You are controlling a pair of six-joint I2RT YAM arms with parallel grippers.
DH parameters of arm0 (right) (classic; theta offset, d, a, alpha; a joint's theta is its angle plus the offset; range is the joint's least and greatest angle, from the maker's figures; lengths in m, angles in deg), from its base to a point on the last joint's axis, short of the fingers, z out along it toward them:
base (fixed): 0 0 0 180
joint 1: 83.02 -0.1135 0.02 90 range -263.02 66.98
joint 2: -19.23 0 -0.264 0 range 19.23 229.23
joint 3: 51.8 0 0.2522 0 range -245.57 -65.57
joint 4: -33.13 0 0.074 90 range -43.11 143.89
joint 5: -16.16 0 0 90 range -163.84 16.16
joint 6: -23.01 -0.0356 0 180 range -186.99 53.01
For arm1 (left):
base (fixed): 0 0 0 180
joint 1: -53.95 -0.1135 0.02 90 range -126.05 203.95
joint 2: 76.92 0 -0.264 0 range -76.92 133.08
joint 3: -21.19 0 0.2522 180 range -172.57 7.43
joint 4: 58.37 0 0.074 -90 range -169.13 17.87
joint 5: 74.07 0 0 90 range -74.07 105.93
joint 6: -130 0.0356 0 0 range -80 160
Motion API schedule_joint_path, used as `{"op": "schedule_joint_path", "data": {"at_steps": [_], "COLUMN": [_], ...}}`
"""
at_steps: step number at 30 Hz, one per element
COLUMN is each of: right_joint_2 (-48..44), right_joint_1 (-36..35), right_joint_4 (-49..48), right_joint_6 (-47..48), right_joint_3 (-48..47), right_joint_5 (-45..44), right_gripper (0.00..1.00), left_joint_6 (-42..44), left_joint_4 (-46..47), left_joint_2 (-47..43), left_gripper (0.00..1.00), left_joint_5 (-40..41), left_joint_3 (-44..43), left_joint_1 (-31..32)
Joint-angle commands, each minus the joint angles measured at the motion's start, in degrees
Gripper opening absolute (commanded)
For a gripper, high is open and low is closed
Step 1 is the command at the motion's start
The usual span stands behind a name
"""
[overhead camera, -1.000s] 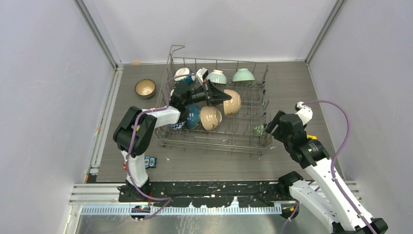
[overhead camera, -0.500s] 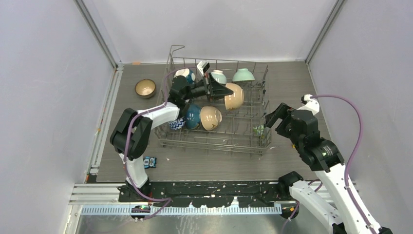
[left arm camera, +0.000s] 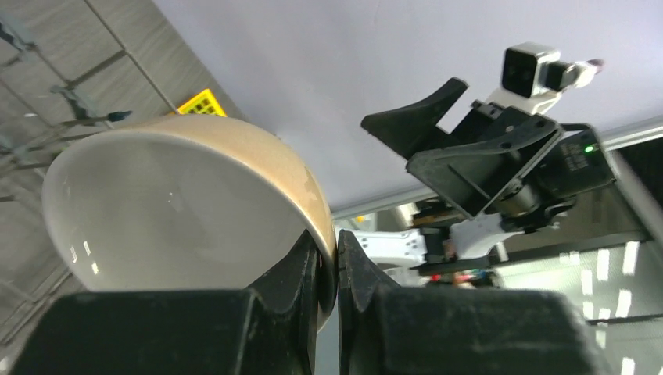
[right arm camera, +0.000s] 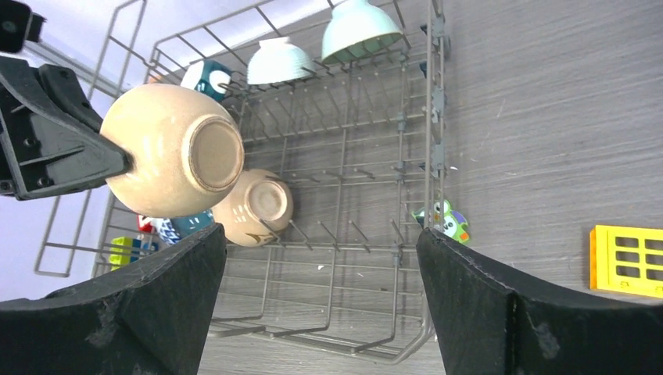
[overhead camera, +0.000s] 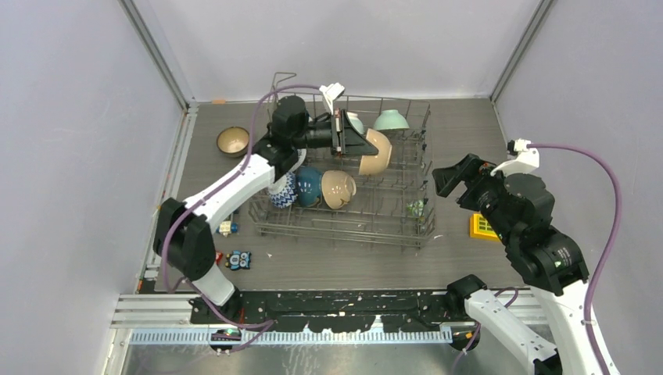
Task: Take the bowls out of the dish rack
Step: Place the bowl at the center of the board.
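Note:
My left gripper is shut on the rim of a beige bowl and holds it up above the grey wire dish rack. The rim pinch shows in the left wrist view, and the bowl shows in the right wrist view. In the rack lie another beige bowl, a dark teal bowl, a blue-and-white bowl, a white ribbed bowl and a mint green bowl. My right gripper is open and empty, raised right of the rack.
A brown bowl stands upright on the table left of the rack. A yellow block lies right of the rack. An owl toy sits at the rack's right side. Small toy blocks lie near the front left.
My left gripper has lifted the beige bowl up out of the rack and a little toward the back. My right arm has risen, uncovering the yellow block.

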Motion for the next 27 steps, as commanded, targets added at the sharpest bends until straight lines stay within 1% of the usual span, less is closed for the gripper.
{"op": "schedule_joint_path", "data": {"at_steps": [1,5,7,8,11,13,14,17,19,22,25,27], "right_joint_2": [0.2,0.3,1.4,2.2,5.9,9.1,11.3,16.9,20.7,25.2,27.4,27.8], "right_joint_1": [0.1,-0.1,-0.1,-0.2,-0.6,-1.2,-1.5,-3.1,-4.6,-8.5,-13.3,-15.9], "right_joint_4": [-2.5,-7.3,-9.0,-9.5,-9.8,-8.7,-7.5,-1.6,4.2,14.1,22.1,24.7], "right_joint_6": [0.8,0.1,-0.2,-0.3,-0.2,0.3,0.8,2.1,4.0,7.9,10.5,11.2], "right_joint_3": [-3.2,-2.9,-3.4,-4.2,-8.1,-11.7,-13.9,-21.3,-26.7,-33.0,-36.0,-36.0], "right_joint_5": [2.7,4.6,6.3,7.7,12.1,16.4,17.5,19.8,19.4,16.0,13.9,13.8], "right_gripper": [0.96,0.96,0.96,0.96,0.96,0.96,0.96,0.96,0.96,0.95,0.93,0.91], "left_joint_6": [26.8,40.0,47.1,53.3,67.7,75.1,77.7,84.1,88.3,95.1,100.2,102.2], "left_joint_4": [-31.4,-47.5,-55.0,-59.0,-67.7,-71.1,-72.3,-75.5,-76.5,-77.6,-78.6,-79.8], "left_joint_2": [-9.3,-13.0,-14.4,-15.4,-17.8,-18.6,-18.6,-17.6,-17.2,-16.9,-18.0,-19.1], "left_gripper": [0.00,0.00,0.00,0.00,0.00,0.00,0.00,0.00,0.00,0.00,0.00,0.00], "left_joint_5": [4.6,10.8,15.6,19.3,34.1,40.8,44.6,54.6,61.1,70.7,74.8,73.9], "left_joint_3": [-11.2,-17.5,-20.2,-21.7,-21.9,-20.4,-19.7,-17.8,-15.5,-11.3,-8.3,-7.5], "left_joint_1": [2.1,4.3,5.9,7.4,16.1,22.4,26.7,35.7,41.4,49.6,55.0,56.6]}}
